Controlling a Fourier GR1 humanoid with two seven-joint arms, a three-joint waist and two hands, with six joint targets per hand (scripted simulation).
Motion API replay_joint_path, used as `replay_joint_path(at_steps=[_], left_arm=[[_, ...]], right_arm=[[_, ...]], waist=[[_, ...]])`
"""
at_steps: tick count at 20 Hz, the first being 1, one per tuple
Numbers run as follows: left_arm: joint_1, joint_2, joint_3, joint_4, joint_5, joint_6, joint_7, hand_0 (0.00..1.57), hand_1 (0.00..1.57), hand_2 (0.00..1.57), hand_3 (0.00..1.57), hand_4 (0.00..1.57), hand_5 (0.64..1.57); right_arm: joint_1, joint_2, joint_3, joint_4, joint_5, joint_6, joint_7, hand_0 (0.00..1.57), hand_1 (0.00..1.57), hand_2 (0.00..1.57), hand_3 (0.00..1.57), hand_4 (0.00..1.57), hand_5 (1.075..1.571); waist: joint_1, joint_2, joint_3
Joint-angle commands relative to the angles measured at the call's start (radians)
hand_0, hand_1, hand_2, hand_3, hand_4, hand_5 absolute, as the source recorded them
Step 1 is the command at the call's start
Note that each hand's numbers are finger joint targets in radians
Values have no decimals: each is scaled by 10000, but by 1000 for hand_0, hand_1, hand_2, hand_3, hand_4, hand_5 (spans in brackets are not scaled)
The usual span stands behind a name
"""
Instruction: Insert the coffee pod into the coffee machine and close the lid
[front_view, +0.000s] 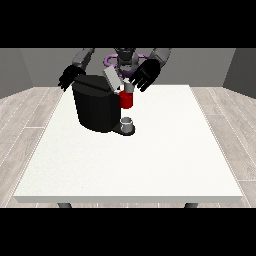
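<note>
A black coffee machine (95, 107) stands on the white table (150, 160) at the far left-centre. Its grey lid (112, 78) is tilted up and open. The machine's red pod holder (127, 100) juts out at its right, and the hand at the view's right holds a small grey piece (128, 88) just above it; whether that is the coffee pod I cannot tell. A small grey cup (127, 122) rests on the machine's base. The hand at the view's right (145, 74) hovers just above and right of the holder. The hand at the view's left (71, 76) hangs open behind the machine's left top corner.
The table's wide white top stretches towards the camera, with its front edge (130, 200) low in the view. Wooden floor surrounds the table, and grey walls stand behind the robot.
</note>
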Motion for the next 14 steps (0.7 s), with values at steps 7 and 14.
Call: replay_joint_path(at_steps=[7,14], left_arm=[[-12,-263,-15,-92,-162,281,-215,1185,1185,1264,1195,497,1571],[-180,-114,-29,143,-383,163,-9,1160,1160,1244,1185,506,1571]], right_arm=[[105,-257,-207,255,-110,319,-640,0,0,0,0,513,1571],[78,92,16,0,56,-107,-297,0,0,0,0,448,1571]], waist=[[59,418,-1],[-7,288,-2]])
